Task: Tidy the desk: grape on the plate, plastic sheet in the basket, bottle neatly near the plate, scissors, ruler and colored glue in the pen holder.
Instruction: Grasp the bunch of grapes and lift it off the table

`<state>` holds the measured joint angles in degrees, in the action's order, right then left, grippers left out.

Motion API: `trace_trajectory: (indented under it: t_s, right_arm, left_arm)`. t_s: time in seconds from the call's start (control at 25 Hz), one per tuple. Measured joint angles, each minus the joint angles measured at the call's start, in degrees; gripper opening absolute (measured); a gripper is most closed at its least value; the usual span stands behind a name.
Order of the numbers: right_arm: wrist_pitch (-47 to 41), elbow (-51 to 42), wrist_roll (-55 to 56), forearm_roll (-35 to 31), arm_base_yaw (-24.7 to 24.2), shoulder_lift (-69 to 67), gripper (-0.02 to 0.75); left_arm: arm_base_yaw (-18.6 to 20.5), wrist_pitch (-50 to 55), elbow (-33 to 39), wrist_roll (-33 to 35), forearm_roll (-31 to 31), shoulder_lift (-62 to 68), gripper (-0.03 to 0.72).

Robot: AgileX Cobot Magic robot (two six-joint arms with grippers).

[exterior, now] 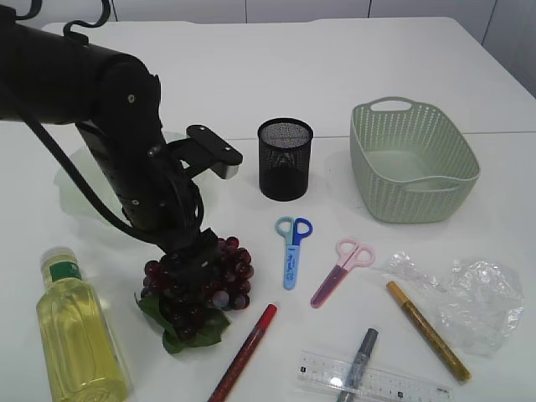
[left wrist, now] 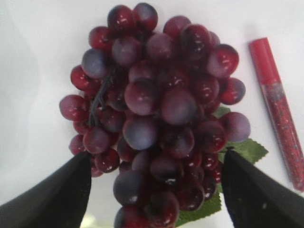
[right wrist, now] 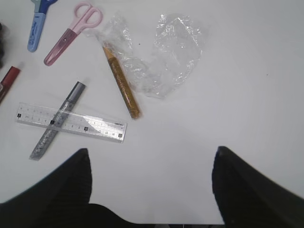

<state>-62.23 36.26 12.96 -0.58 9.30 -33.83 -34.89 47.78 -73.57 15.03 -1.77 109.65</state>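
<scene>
I am seeing bright, even light throughout; glare is whitening the table, and my left wrist close-up is blurring softly.

white table

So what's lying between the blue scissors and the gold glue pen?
The pink scissors lie between the blue scissors and the gold glue pen, angled handles-up. The exterior view shows it best; the right wrist view agrees.

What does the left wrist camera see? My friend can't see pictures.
A big bunch of dark red grapes fills the picture, lying on a white table between the two black, open fingers of the left gripper. A red glue pen lies to the right.
</scene>
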Motion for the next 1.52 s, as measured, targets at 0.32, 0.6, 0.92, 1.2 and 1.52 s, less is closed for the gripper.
trace_trajectory:
  t_s: [0.32, 0.6, 0.92, 1.2, 1.52]
  right_arm:
    - [0.0, 0.0, 0.0, 1.1, 0.0, 0.0, 0.577]
    - [0.0, 0.0, 0.1, 1.9, 0.0, 0.0, 0.577]
    - [0.0, 0.0, 0.1, 2.1, 0.0, 0.0, 0.577]
    - [0.0, 0.0, 0.1, 2.2, 0.0, 0.0, 0.577]
    - [0.0, 0.0, 0.1, 2.7, 0.0, 0.0, 0.577]
  left_arm:
    - [0.0, -3.6, -0.3, 0.2, 0.2, 2.4, 0.634]
    - [0.0, -4.2, -0.5, 0.7, 0.2, 7.0, 0.608]
    - [-0.1, -3.4, -0.6, 0.7, 0.2, 8.6, 0.346]
    - [-0.1, -1.4, -0.6, 0.8, 0.2, 6.8, 0.237]
    - [-0.1, 0.9, -2.3, 0.9, -1.8, -4.2, 0.230]
